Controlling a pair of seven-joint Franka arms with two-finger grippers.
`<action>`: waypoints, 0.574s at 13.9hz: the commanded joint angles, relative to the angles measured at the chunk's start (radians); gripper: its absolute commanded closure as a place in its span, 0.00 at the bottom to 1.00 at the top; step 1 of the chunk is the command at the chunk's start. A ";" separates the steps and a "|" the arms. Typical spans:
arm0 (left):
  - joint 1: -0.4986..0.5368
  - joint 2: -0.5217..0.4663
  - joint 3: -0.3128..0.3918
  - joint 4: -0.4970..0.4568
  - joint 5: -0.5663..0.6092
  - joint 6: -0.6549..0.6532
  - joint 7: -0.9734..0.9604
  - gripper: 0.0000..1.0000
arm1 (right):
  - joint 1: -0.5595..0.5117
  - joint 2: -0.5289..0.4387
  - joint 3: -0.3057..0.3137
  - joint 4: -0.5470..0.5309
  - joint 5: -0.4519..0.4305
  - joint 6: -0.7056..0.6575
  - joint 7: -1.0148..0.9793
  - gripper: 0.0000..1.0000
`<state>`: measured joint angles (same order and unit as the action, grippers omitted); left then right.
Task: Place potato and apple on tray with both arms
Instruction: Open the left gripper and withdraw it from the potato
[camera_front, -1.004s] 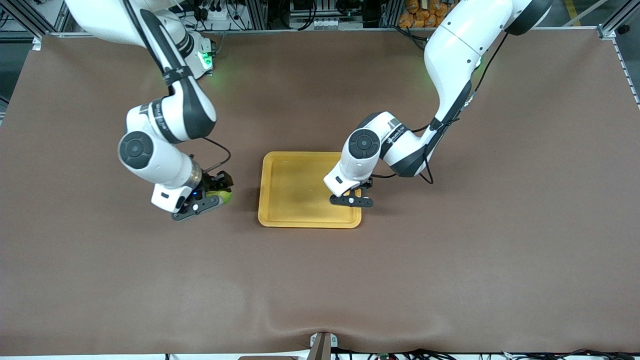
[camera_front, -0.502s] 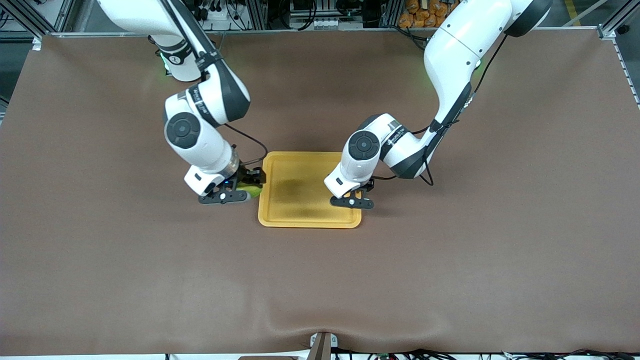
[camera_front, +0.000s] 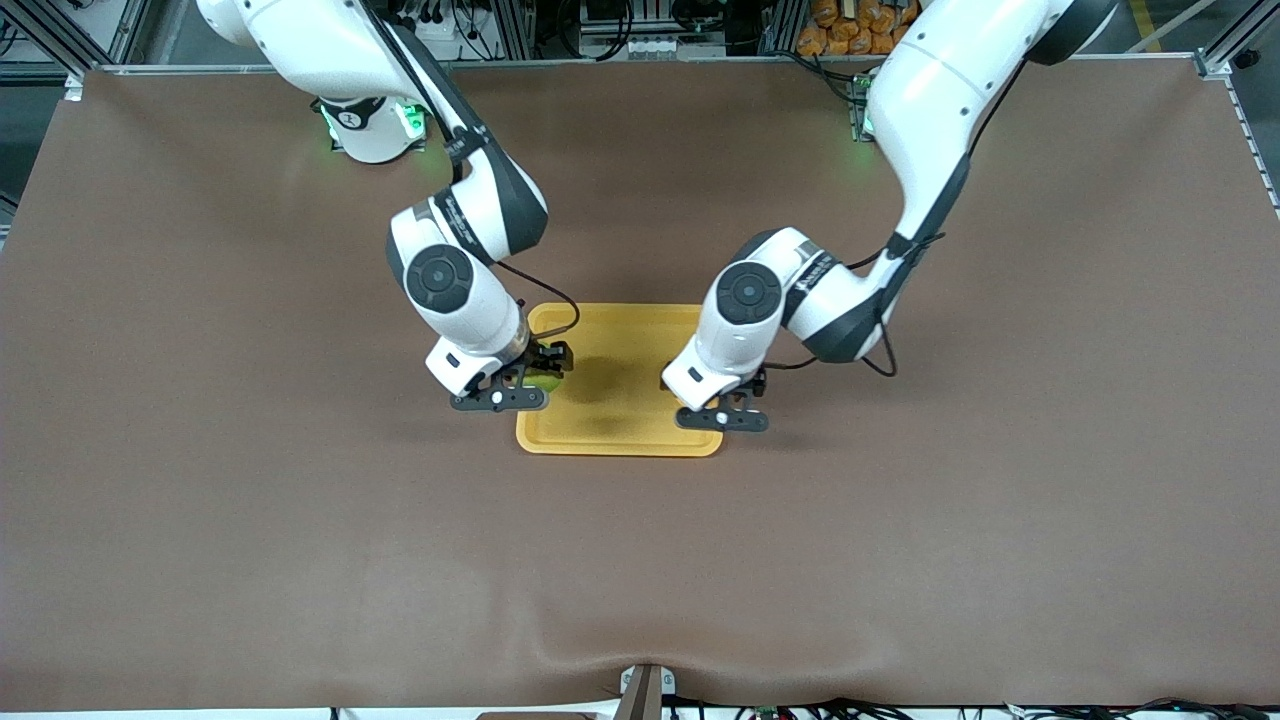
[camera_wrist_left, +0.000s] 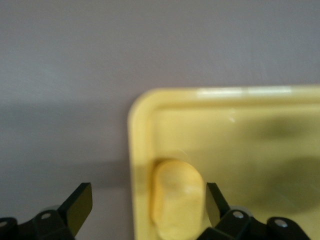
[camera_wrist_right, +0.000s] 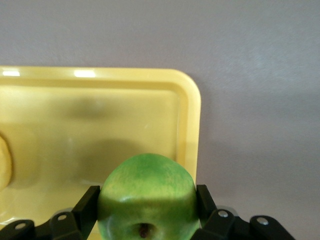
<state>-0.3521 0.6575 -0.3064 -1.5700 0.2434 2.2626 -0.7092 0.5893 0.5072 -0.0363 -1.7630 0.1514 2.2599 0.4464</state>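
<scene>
The yellow-orange tray (camera_front: 612, 425) lies mid-table. My right gripper (camera_front: 528, 386) hangs over the tray's edge toward the right arm's end, shut on the green apple (camera_front: 547, 382). In the right wrist view the apple (camera_wrist_right: 147, 192) fills the gap between the fingers (camera_wrist_right: 86, 204) above the tray (camera_wrist_right: 192, 102). My left gripper (camera_front: 722, 414) is low over the tray's corner toward the left arm's end. In the left wrist view it (camera_wrist_left: 147, 205) is open, and the yellow potato (camera_wrist_left: 176, 200) lies on the tray (camera_wrist_left: 136, 117) beside the rim, between the spread fingers (camera_wrist_left: 80, 205).
The brown table mat (camera_front: 900, 520) surrounds the tray. The potato's end also shows in the right wrist view (camera_wrist_right: 4, 161). Both arms' grippers hang over the tray's two ends.
My right arm has carried the apple from above the mat toward the tray and now holds it over the tray's edge. My left gripper has shifted slightly toward the tray's near corner.
</scene>
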 joint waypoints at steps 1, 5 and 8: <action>0.056 -0.094 -0.003 -0.019 0.025 -0.070 -0.010 0.00 | 0.043 0.056 -0.011 0.039 -0.004 -0.002 0.064 1.00; 0.139 -0.163 -0.005 -0.019 0.024 -0.133 0.068 0.00 | 0.064 0.089 -0.011 0.039 -0.004 0.026 0.103 0.96; 0.197 -0.203 -0.006 -0.018 0.008 -0.169 0.161 0.00 | 0.069 0.106 -0.011 0.039 -0.003 0.036 0.104 0.79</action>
<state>-0.1877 0.4946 -0.3057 -1.5696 0.2460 2.1231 -0.5937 0.6480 0.5963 -0.0377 -1.7484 0.1514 2.2946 0.5292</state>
